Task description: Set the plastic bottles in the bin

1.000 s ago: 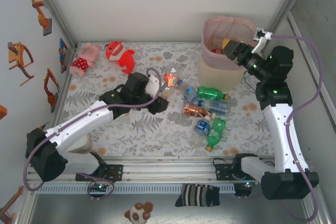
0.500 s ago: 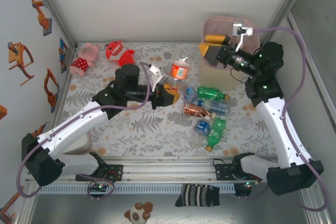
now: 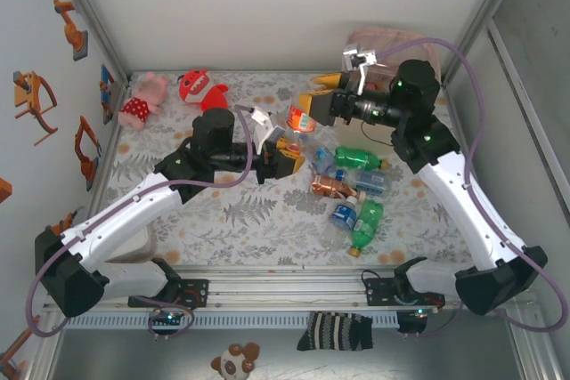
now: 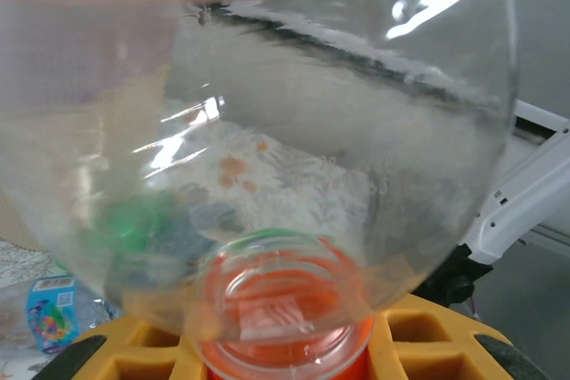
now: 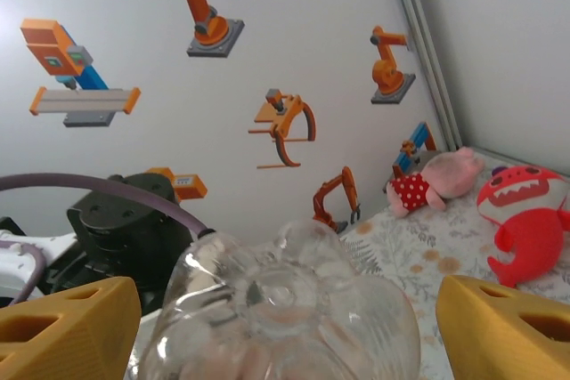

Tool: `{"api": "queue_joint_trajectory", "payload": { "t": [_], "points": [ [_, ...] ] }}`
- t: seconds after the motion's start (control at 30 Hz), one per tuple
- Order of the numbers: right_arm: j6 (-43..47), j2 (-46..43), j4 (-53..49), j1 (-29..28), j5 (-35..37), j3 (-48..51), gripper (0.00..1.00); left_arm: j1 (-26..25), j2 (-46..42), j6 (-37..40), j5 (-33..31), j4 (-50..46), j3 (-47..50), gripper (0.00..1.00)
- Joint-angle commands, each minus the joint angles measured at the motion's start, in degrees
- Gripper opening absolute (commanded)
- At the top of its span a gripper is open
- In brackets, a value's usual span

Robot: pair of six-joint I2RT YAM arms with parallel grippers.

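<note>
A clear bottle with an orange label [image 3: 301, 122] is held upright above the table. My left gripper [image 3: 289, 156] is shut on its orange-capped neck [image 4: 280, 335]. My right gripper [image 3: 310, 106] is open around the bottle's upper end. Its yellow fingers [image 5: 71, 331] stand wide on both sides of the clear base [image 5: 285, 309] without touching it. Several more bottles lie in a cluster on the table, among them a green one [image 3: 356, 157], a copper one [image 3: 331, 186] and a blue-labelled one [image 3: 343, 215]. The pink rim of the bin [image 3: 372, 38] shows behind the right arm.
A pink plush [image 3: 142, 100] and a red plush [image 3: 200, 91] lie at the far left of the patterned mat. The left wall carries robot stickers [image 5: 285, 122]. The right arm stretches across in front of the bin.
My right arm has swung left from over the bin to the lifted bottle, with its jaws opened wide. My left gripper raised the bottle upright and now holds it still.
</note>
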State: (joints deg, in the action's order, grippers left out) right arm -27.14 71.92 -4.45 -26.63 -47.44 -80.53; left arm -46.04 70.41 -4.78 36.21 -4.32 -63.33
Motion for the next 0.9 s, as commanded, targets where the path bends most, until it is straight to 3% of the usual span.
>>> {"api": "queue_joint_trajectory", "payload": {
  "t": [0.0, 0.43, 0.67, 0.87],
  "points": [
    [2.86, 0.32, -1.96, -0.96, 1.38, -1.71, 0.83, 0.15, -1.45, 2.3, -1.39, 0.23, -1.82, 0.26],
    [1.35, 1.75, -1.37, -1.24, 1.51, -3.32, 0.62, 0.2, -0.45, 2.81, -3.53, -0.84, -3.53, 0.33],
    [1.83, 1.69, -1.34, -1.07, 5.2, -3.91, 0.59, 0.2, -1.88, 3.08, -6.54, -0.61, -1.97, 0.58],
    [7.29, 2.32, -7.18, 0.07, 12.46, -8.59, 0.58, 0.43, -4.25, 4.38, -8.64, -2.3, -0.85, 0.63]
  ]
}}
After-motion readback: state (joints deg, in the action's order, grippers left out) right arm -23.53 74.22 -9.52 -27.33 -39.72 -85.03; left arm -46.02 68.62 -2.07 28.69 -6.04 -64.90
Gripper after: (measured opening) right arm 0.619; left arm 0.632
